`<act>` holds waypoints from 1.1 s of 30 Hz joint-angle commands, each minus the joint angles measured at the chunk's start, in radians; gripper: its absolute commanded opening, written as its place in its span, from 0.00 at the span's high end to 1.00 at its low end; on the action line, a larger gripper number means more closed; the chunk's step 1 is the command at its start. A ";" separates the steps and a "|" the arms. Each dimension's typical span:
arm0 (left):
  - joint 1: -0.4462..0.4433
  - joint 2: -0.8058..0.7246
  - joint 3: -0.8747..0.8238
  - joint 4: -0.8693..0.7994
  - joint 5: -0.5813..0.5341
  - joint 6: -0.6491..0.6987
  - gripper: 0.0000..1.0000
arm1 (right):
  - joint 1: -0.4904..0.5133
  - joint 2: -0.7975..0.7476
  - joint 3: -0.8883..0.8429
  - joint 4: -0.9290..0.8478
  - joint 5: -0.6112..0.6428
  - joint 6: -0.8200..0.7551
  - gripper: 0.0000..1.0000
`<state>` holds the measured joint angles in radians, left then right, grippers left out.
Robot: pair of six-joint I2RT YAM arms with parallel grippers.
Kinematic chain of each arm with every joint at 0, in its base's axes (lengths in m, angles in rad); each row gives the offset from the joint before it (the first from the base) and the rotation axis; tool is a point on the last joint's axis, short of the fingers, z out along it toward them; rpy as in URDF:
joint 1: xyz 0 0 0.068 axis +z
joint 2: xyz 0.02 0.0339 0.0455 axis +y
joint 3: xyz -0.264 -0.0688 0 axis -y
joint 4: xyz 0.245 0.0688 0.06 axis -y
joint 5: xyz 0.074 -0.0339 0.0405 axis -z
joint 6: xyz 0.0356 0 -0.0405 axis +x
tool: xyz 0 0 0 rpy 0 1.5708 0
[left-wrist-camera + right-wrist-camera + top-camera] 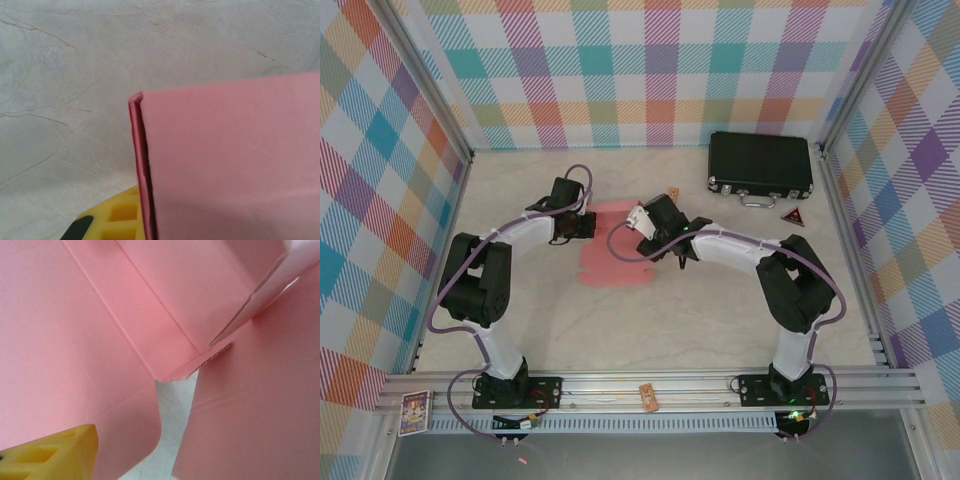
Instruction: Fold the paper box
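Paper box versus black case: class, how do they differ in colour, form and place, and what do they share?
Colour: the paper box is pink; the black case is black. Form: the paper box is thin sheet with flaps partly raised; the black case is a closed slab. Place: the paper box lies mid-table; the black case sits far right. Both rest on the table.
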<state>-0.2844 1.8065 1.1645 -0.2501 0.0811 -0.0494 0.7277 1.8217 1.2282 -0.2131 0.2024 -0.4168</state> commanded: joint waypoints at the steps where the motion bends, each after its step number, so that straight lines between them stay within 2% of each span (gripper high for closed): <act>1: -0.009 0.019 0.013 -0.058 -0.025 0.033 0.93 | -0.014 -0.052 -0.028 -0.074 -0.065 0.033 0.32; 6: -0.013 0.016 0.012 -0.057 -0.030 0.052 0.93 | -0.057 -0.137 -0.082 -0.060 -0.143 0.129 0.32; 9: -0.015 0.014 0.013 -0.058 -0.030 0.062 0.93 | -0.107 -0.214 -0.124 -0.025 -0.253 0.188 0.33; 15: -0.016 0.014 0.014 -0.060 -0.031 0.072 0.93 | -0.272 -0.291 -0.188 0.089 -0.474 0.311 0.37; 16: -0.017 0.013 0.014 -0.059 -0.029 0.072 0.93 | -0.300 -0.274 -0.190 0.109 -0.467 0.374 0.39; 21: -0.019 0.013 0.014 -0.057 -0.026 0.071 0.93 | -0.356 -0.088 -0.056 0.026 -0.433 0.432 0.52; 28: -0.019 0.009 0.017 -0.057 -0.024 0.070 0.93 | -0.336 0.046 -0.004 0.130 -0.580 0.483 0.56; 33: -0.021 0.016 0.025 -0.064 -0.024 0.066 0.93 | -0.283 0.084 0.043 0.099 -0.631 0.437 0.55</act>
<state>-0.2932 1.8072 1.1728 -0.2619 0.0662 0.0090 0.4133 1.9034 1.2255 -0.1352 -0.3504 0.0372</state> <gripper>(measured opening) 0.073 0.444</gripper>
